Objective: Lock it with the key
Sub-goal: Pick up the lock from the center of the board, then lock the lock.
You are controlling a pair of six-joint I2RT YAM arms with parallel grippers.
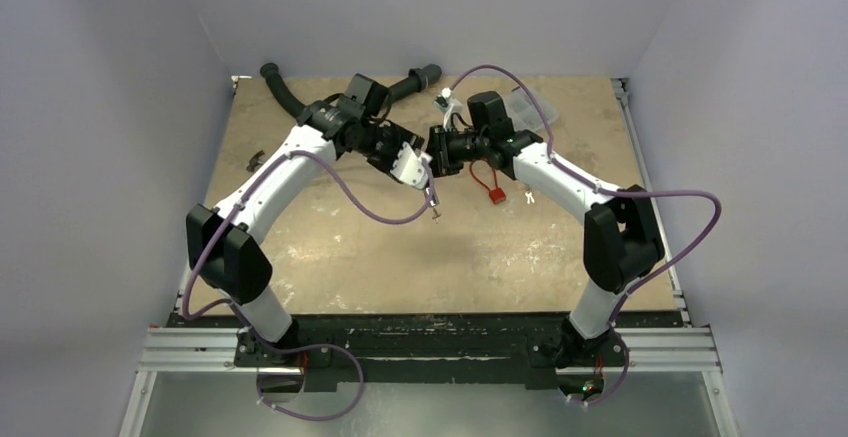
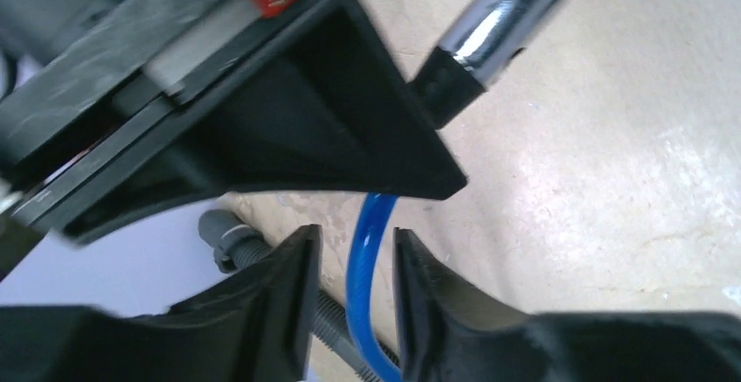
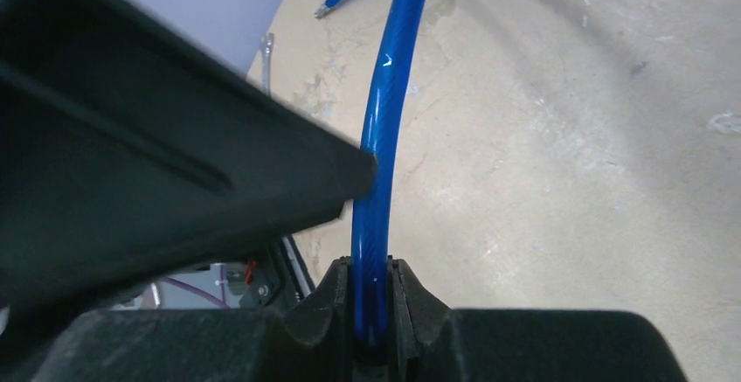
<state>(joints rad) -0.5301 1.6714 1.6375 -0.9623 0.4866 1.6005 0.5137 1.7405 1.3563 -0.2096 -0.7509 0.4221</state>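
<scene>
Your right gripper [image 3: 370,268] is clamped on the one blue cable [image 3: 380,120], which also passes between the parted fingers of your left gripper [image 2: 356,240]. The two tiny keys lie on the table [image 1: 400,257] just right of the one red lock [image 1: 496,195]. They are too small to tell their long axis or heading.

The two keys, tiny and silvery, are lying flat on the table [image 1: 400,247], just right of the red lock body [image 1: 496,195]; the lock's thin red cable [image 1: 483,170] is curling away behind it.
</scene>
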